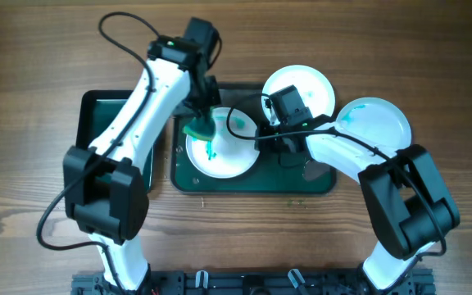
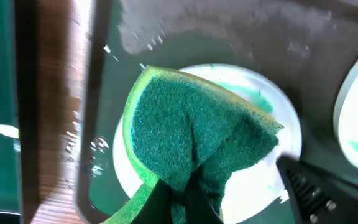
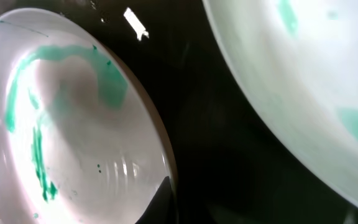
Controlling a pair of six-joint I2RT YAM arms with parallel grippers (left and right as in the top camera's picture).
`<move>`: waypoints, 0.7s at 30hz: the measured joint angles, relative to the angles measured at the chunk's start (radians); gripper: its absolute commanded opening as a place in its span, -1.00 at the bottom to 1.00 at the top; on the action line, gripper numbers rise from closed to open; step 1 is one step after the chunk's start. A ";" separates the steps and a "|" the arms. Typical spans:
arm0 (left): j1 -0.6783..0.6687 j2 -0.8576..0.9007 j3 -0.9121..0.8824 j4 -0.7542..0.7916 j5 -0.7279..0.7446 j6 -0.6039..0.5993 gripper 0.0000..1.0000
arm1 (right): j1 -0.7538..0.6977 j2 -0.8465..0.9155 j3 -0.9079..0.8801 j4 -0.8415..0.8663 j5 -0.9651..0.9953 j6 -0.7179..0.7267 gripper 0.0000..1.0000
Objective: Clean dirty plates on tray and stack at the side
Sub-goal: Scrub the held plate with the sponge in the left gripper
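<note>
A white plate [image 1: 229, 160] with teal smears lies on the left part of the dark tray [image 1: 252, 185]. My left gripper [image 1: 198, 124] is shut on a folded green sponge [image 2: 197, 124] and holds it above the plate's far left part [image 2: 284, 134]. My right gripper [image 1: 270, 138] grips that plate's right rim [image 3: 73, 124], with one finger [image 3: 165, 194] over the edge. A second plate [image 1: 306, 86] lies at the tray's far right corner. A third, teal-smeared plate [image 1: 379, 123] lies on the table to the right.
A smaller dark tray [image 1: 101, 119] lies on the wooden table left of the big tray, partly under my left arm. The big tray's right half [image 3: 229, 124] is partly covered by the second plate. Cables loop from both arms above the tray.
</note>
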 measured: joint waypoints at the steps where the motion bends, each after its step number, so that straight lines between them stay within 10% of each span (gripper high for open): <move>1: -0.014 0.001 -0.024 0.017 0.003 0.000 -0.92 | 0.000 0.008 0.003 0.011 -0.008 0.005 -0.91; 14: -0.019 -0.032 -0.480 0.499 0.079 -0.122 -0.92 | 0.000 0.023 0.011 0.018 -0.042 0.024 -0.91; 21: 0.016 -0.008 -0.525 0.797 0.435 0.152 -0.92 | -0.007 0.023 0.012 0.005 -0.041 0.031 -0.91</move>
